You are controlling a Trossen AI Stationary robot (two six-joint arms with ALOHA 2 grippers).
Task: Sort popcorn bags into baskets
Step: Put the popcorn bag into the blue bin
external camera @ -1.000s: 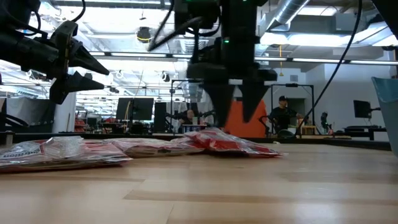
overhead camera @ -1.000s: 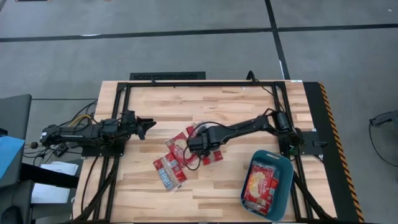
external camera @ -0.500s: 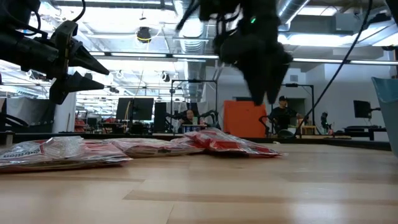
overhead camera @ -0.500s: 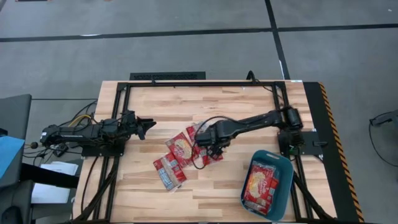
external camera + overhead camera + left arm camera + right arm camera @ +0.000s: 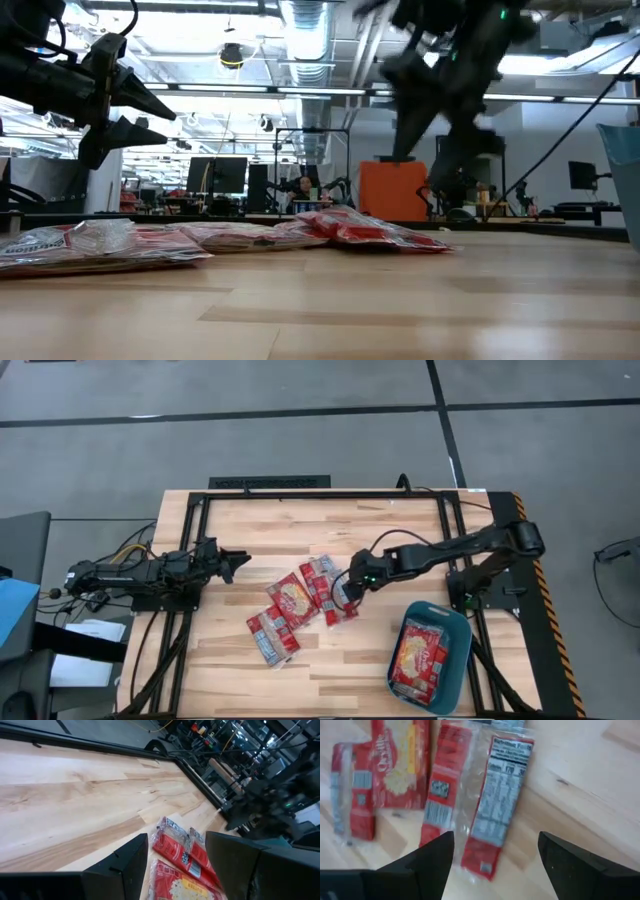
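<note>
Several red popcorn bags lie flat on the wooden table near its middle: one with a popcorn picture [image 5: 293, 598], one label side up [image 5: 320, 582], one beside it [image 5: 343, 602] and one nearer the front [image 5: 272, 637]. They also show in the right wrist view [image 5: 497, 795]. The teal basket [image 5: 452, 622] stands at the front right with bags [image 5: 420, 655] inside. My right gripper [image 5: 357, 584] hovers open and empty over the right edge of the loose bags [image 5: 495, 865]. My left gripper [image 5: 237, 565] is open and empty, held above the table's left part.
A black frame [image 5: 320, 495] runs along the table's far edge and down both sides. Bare wood lies between the loose bags and the basket. The low view shows the bags as a low heap [image 5: 340, 228], with the basket's wall [image 5: 622, 160] at the right.
My right gripper has moved from over the middle of the loose bags toward the table's right edge and has risen, empty. The bags lie where they were. My left arm has kept still.
</note>
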